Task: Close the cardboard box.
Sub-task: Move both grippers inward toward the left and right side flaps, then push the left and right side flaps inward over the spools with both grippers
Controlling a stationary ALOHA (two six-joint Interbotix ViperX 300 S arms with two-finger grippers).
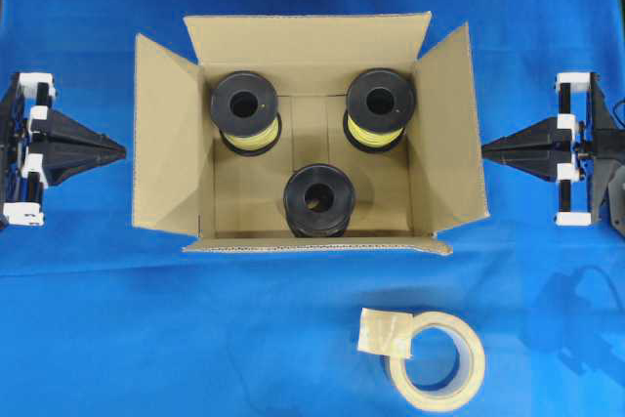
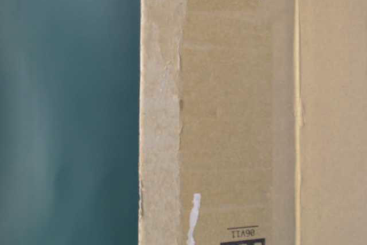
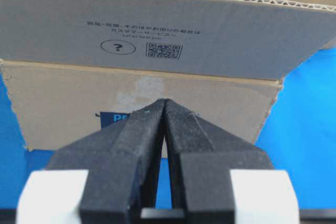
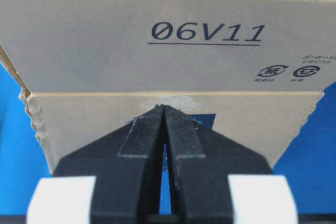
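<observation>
**A:** Overhead exterior first: where is the cardboard box, and how would it handle?

**B:** It sits mid-counter on the blue cloth, all four flaps open. One box, corrugated: I judge it stiff across the panels but ready to hinge at the creases, and light enough to slide if pushed hard. Three spools stand inside, which should steady it. One tape roll lies near the front, apart from the box.

**A:** And the hands?

**B:** Two. The left hand points at the left flap, the right hand at the right flap, each just beside its flap and, as far as I can tell, not touching.

**A:** Table-level exterior?

**B:** Only a box wall close up, with old tape strips and printed codes. Nothing else to count.

**A:** Left wrist-mounted?

**B:** That hand's fingers are pressed together, holding nothing. The flap hangs outward above them; I'd push from under its free edge, not pinch it.

**A:** Right wrist-mounted?

**B:** Same: fingers together, empty, below the flap marked 06V11. Its corners look torn, so contact at mid-edge seems safer.
</observation>
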